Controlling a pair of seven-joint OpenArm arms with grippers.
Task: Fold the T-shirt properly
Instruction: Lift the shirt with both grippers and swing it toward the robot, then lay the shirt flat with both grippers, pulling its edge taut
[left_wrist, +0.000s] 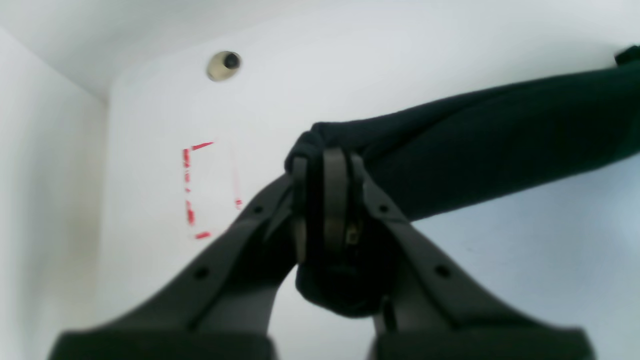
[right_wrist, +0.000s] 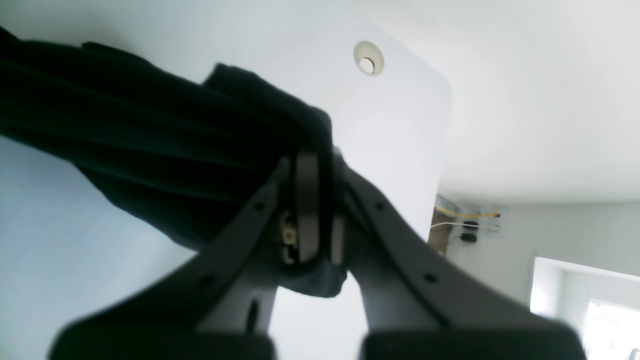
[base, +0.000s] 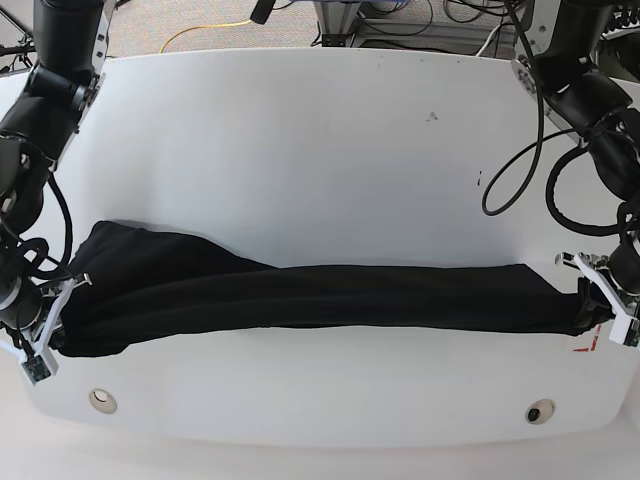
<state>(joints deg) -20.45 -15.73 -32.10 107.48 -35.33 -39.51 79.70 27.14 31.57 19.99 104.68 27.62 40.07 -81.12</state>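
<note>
Worktop (base: 320, 150) — white, rounded corners, carrying everything listed.

T-shirt (base: 300, 295) — black, drawn into a long bunched band across the near part of the worktop, wider and more rumpled at the base view's left end, narrow at its right end. Each end sits in a gripper.

Right gripper (right_wrist: 320, 210) — at the base view's left edge; jaws nearly together, pinching a gathered wad of the shirt, with a small tuft hanging below the fingertips.

Left gripper (left_wrist: 327, 200) — at the base view's right edge; jaws likewise clamped on the shirt's end, cloth bulging above and below the grip.

Black cables (base: 520, 170) — looped over the worktop's far right, well apart from the shirt.

Red tape marks (left_wrist: 192, 190) — a rough rectangle outline in the left wrist view; only a trace shows in the base view, beside the left gripper.

Cable holes (base: 101, 400) — two near the front edge, one in each wrist view.
</note>
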